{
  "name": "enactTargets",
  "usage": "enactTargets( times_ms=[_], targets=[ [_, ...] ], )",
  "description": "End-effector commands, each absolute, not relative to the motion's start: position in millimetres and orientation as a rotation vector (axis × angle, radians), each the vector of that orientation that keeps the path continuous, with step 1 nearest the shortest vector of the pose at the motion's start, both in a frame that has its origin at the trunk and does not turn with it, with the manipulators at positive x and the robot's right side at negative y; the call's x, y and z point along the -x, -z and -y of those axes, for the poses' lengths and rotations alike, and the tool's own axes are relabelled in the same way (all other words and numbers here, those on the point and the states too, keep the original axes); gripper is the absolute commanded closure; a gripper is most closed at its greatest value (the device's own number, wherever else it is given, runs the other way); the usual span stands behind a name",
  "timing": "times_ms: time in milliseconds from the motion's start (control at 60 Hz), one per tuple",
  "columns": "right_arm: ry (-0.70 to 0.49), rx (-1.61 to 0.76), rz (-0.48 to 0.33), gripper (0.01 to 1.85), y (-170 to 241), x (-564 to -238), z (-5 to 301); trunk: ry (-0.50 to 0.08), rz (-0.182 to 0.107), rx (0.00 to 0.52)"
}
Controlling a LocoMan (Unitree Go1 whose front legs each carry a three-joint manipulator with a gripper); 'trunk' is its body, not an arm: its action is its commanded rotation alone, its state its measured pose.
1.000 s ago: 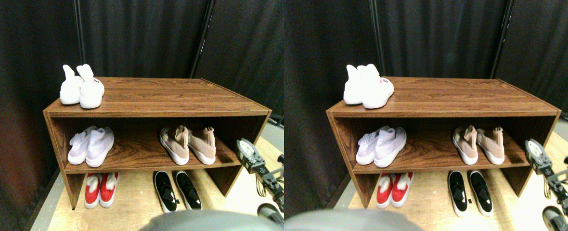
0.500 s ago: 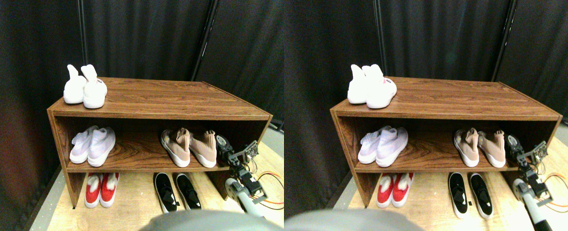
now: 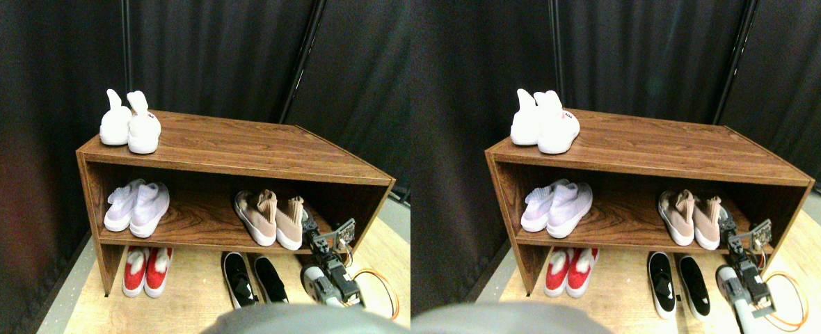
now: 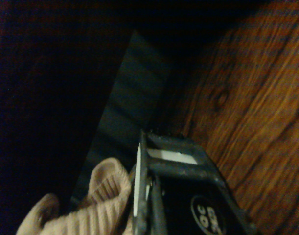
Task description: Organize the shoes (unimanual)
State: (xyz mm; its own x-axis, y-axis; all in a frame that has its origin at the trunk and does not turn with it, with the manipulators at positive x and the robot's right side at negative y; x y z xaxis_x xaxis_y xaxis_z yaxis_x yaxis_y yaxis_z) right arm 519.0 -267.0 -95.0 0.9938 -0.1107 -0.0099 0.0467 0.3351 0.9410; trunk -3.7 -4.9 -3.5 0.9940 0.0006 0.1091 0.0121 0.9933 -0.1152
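On the wooden shoe rack (image 3: 243,149), going from its left end to its right: a white pair (image 3: 131,122) stands at the left end of the top board; a pale-lavender pair (image 3: 136,206) sits at the left end of the middle shelf, and a red pair (image 3: 143,270) is on the floor under that end; a black slip-on pair (image 3: 253,278) lies on the floor under the right half. The dusty-pink pair (image 3: 271,217) sits right of the middle of the middle shelf, toes toward the shelf's front edge and heels toward the back, the two shoes touching. The right hand (image 3: 311,233) has reached onto that shelf at its right end, just beside the outer, right-hand pink shoe (image 3: 289,221), between it and the rack's right side wall. So the shoe lies immediately to the hand's left, its long axis running front to back, roughly along the line of the hand's reach. In the wrist view the ribbed pink knit collar (image 4: 98,203) fills the space right against the dark jaw frame, apparently touching or nearly so. I cannot tell whether the jaws are open or closed, nor whether they have hold of the shoe. My judgement is that the coming move turns on this side-by-side contact at the shoe's collar.
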Motion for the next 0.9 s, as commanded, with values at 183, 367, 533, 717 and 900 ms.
enactTargets(
  times_ms=[183,367,533,717,900],
  targets=[
    [0.086,-1.255,-0.036,1.8,104,-510,241,-0.03,0.09,0.164],
    [0.145,-1.183,0.016,1.8,108,-515,252,-0.033,0.094,0.162],
    [0.243,-1.069,0.089,1.8,111,-522,284,-0.023,0.107,0.147],
    [0.221,-1.107,0.13,1.8,99,-523,305,0.0,0.114,0.125],
    [0.117,-1.11,0.125,1.8,77,-499,291,0.01,0.115,0.112]
  ],
)
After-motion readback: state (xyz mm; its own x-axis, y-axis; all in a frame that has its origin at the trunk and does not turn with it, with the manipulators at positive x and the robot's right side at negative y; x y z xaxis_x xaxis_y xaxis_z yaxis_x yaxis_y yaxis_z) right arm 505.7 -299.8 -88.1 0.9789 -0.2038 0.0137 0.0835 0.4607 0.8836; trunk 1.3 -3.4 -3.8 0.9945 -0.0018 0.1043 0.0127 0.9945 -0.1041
